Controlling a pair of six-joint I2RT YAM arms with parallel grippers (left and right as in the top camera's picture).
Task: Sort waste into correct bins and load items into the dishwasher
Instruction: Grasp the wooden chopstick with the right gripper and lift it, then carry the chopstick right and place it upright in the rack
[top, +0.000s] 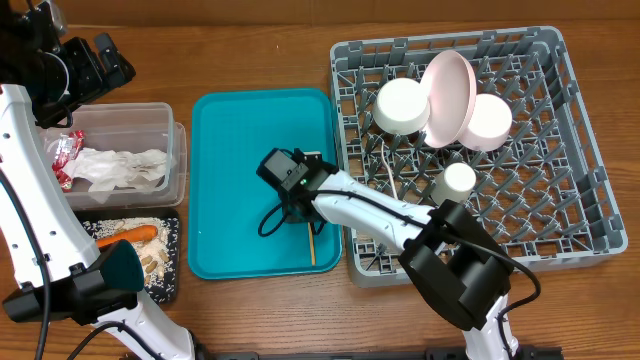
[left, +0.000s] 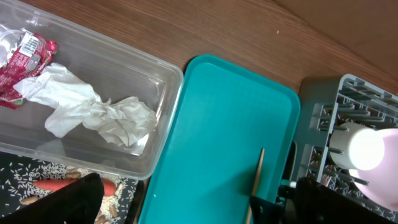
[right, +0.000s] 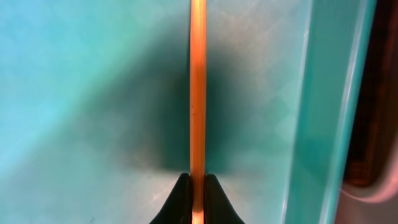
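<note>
My right gripper (top: 303, 205) is shut on the thin wooden chopstick (top: 311, 245) (right: 198, 74), low over the teal tray (top: 230, 150). In the right wrist view both fingertips (right: 198, 186) pinch it. My left gripper (top: 95, 55) hangs open and empty above the clear tub (top: 130, 118), which holds white napkins (left: 93, 112) and the red wrapper (left: 25, 59). The black tray (top: 172, 275) holds the carrot (top: 128, 236) and rice (top: 152, 258). The grey rack (top: 580, 200) holds the pink plate (top: 447, 95), two bowls (top: 402, 105) (top: 490, 122), the cup (top: 459, 180) and the fork (top: 388, 165).
The teal tray lies between the tub and the rack, its right rim close to the rack's wall (left: 323, 118). My right arm (top: 400, 220) crosses the rack's front left corner. Bare wooden table (top: 250, 50) lies behind the tray.
</note>
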